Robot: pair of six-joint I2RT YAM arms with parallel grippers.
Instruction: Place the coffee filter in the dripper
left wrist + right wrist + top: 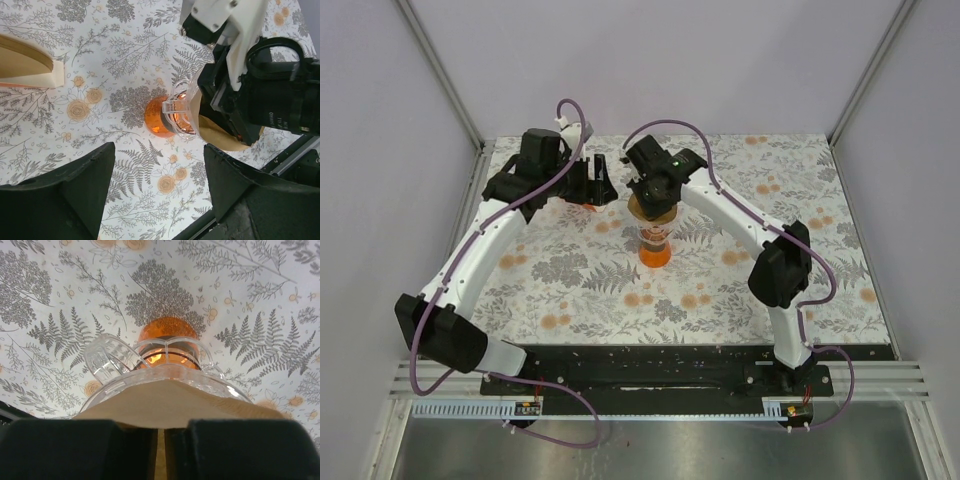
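Note:
The dripper (654, 248) stands mid-table, a clear cone on an orange base; it also shows in the left wrist view (167, 116) and the right wrist view (165, 347). My right gripper (656, 193) is directly above it, shut on the tan coffee filter (175, 402). The filter's lower part sits inside the cone's rim. The filter also shows in the top view (653, 211) and in the left wrist view (220, 136). In the right wrist view the right gripper (161, 450) has its fingers pressed on the paper's edge. My left gripper (159, 165) is open and empty, hovering left of the dripper (596, 184).
The orange wedge-shaped holder with its stack of tan papers (25, 65) lies at the back left, under my left gripper (582, 203). The floral table (720, 290) has white walls on three sides. A black base plate (650, 365) runs along the near edge.

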